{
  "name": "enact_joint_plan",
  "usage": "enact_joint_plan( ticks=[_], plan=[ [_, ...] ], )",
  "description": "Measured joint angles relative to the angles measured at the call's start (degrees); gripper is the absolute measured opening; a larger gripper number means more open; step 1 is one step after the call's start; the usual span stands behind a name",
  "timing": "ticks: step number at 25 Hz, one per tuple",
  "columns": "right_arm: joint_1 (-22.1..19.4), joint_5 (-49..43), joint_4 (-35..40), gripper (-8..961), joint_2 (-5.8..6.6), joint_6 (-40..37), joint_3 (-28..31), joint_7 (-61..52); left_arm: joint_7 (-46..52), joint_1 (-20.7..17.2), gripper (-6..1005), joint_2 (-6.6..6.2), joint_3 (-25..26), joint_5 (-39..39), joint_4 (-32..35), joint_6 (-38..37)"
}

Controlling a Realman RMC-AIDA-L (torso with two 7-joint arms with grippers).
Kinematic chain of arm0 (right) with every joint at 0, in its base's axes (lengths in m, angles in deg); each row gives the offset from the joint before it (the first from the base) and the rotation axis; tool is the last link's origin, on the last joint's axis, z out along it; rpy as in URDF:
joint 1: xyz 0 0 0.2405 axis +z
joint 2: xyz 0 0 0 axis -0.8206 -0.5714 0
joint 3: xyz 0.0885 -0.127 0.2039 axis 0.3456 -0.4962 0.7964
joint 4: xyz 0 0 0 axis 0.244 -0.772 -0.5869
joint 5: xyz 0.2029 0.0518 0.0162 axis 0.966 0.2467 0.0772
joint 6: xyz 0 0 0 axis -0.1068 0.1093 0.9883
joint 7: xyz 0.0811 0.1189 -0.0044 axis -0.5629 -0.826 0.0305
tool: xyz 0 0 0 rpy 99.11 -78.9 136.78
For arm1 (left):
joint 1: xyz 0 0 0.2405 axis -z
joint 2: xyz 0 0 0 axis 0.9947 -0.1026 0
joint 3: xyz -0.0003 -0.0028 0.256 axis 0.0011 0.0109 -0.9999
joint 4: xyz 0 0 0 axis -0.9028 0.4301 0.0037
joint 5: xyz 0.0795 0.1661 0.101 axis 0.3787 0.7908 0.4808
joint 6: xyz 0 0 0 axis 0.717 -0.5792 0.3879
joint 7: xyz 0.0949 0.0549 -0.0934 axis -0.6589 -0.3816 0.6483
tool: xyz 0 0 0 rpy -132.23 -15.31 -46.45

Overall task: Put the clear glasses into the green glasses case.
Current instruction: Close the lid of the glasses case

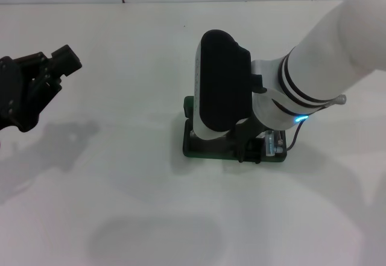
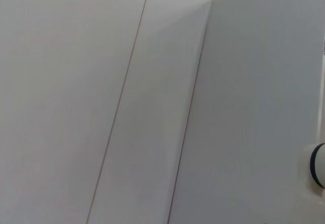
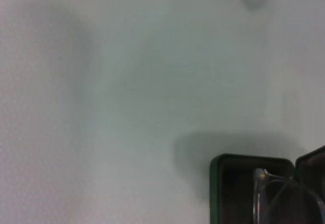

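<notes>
I cannot tell how my right jaws (image 1: pixel 256 148) stand: from the head view the wrist and its dark housing cover them, and the right wrist view shows no fingers at all. What I can confirm is that this arm hangs directly over the green glasses case (image 1: pixel 199 148), which sits open on the white table (image 1: pixel 151 205) near the middle of the work area, only its near edge and one corner showing from under the arm. In the right wrist view the case (image 3: pixel 223 183) shows its dark interior, and the clear glasses (image 3: pixel 277 196) appear over or inside that opening, a transparent frame edge and lens curve visible against the lining. Whether they rest fully seated or are held just above the lining I cannot determine. My left jaws (image 1: pixel 57 67) are nearly closed and empty, parked well off to the left side, clear of the work. My assessment: placement is at or near completion; what remains is confirming release, withdrawing the right arm, and checking that the glasses lie wholly within the case.
</notes>
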Motion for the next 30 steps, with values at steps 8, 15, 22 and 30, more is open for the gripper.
enact_joint_plan(
  ticks=[8,15,22,30],
  plan=[
    [-0.3,-1.7,-1.6,185,0.0,1.8,0.5,0.0,0.0,0.0,55,0.12,0.1,0.0,0.0,-0.4],
    [-0.4,-2.2,-3.3,185,0.0,3.8,0.4,0.0,0.0,0.0,56,0.29,0.1,0.2,-0.1,-0.4],
    [-0.4,-2.6,-4.3,185,0.0,4.7,0.3,0.0,0.0,0.4,56,0.34,0.1,0.3,-0.9,-0.4],
    [-0.3,-2.6,-4.9,185,0.0,5.2,0.1,0.1,0.0,0.5,56,0.34,0.1,0.3,-0.9,-0.2]
  ],
)
